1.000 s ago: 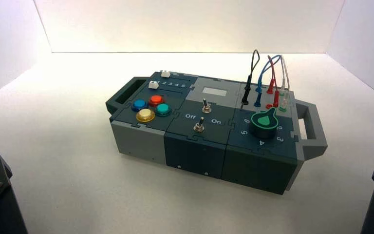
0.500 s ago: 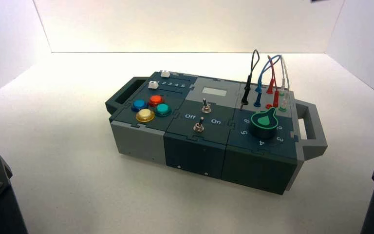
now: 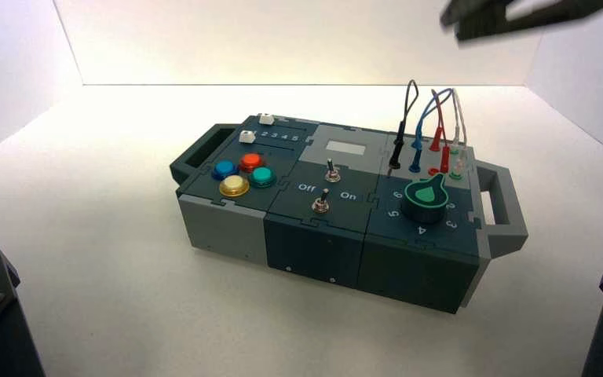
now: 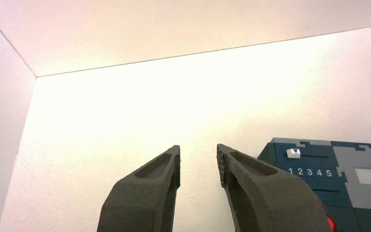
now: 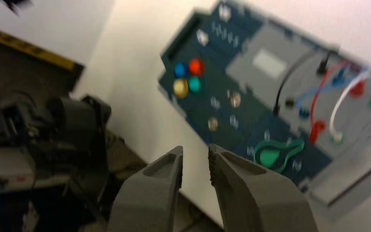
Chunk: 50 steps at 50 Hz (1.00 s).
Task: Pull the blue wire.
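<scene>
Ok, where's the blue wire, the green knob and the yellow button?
blue wire (image 3: 422, 124): high view, on the rising side of its loop above the plug.
green knob (image 3: 427, 194): high view, middle of its green top.
yellow button (image 3: 234, 185): high view, centre of its cap.

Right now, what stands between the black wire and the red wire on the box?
In the high view, the blue wire stands between the black wire and the red wire, both its plugs seated in the box.
</scene>
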### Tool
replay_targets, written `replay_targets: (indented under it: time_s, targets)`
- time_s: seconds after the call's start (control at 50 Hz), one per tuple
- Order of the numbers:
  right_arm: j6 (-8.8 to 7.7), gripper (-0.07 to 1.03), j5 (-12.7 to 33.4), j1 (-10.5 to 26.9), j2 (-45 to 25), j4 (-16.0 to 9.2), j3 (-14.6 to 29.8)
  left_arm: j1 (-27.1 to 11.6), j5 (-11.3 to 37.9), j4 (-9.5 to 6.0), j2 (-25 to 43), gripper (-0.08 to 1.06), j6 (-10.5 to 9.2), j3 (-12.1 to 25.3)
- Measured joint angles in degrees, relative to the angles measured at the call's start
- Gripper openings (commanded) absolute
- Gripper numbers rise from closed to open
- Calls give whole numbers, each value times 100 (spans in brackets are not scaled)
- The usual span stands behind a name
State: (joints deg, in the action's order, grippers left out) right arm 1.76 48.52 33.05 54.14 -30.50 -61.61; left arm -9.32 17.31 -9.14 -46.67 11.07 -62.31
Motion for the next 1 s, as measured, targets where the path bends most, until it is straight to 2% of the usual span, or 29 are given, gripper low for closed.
replay_targets:
  time_s: [0.26, 0.6, 0.72, 1.0]
  targets:
    - [0, 34, 44, 9, -369, -18, -281, -9, 0, 0, -9, 43, -9, 0]
    - [-123, 40, -35, 9, -1239, 53, -167, -9, 0, 0, -18, 43, -9, 0]
    - [-141, 40, -26, 9, -1529, 246, 0, -9, 0, 0, -18, 43, -9, -9]
    - [-149, 40, -18, 9, -2259, 914, 404, -9, -9, 0, -35, 43, -9, -9]
